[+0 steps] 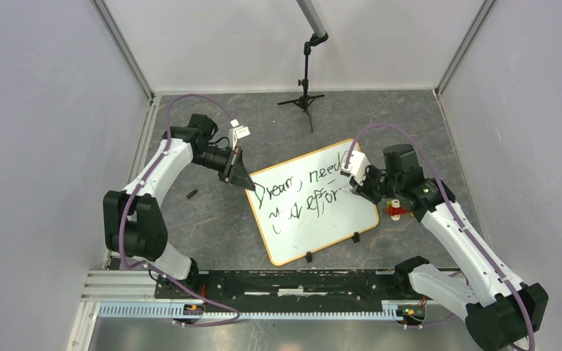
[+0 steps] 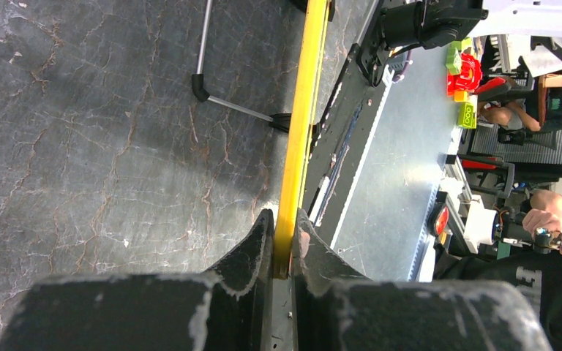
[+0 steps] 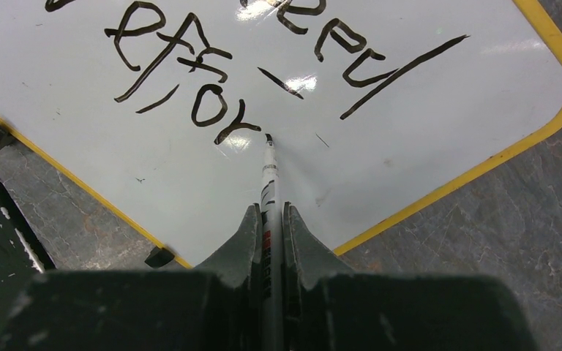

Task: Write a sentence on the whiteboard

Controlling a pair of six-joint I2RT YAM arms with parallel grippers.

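Your whiteboard (image 1: 315,238) is held tilted above the table (image 1: 212,219) between the 2 arms. It looks stiff, light and slick, likely to slide under pen pressure, so hold it by the rim. The left gripper (image 2: 284,223), reaching in well above the table, is pinched on that yellow rim. The right gripper (image 3: 268,216), angled down, clamps a marker (image 3: 269,172), its tip at the board just past "effor" in the sentence (image 3: 190,80).

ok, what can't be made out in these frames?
- Left wrist: whiteboard edge-on in left tool; writing face unseen.
- Right wrist: sentence cut off by top edge.
- Top: second line's first word too small, smeared.
- Top: marker tip too small.
- Top: toy half hidden behind right arm.
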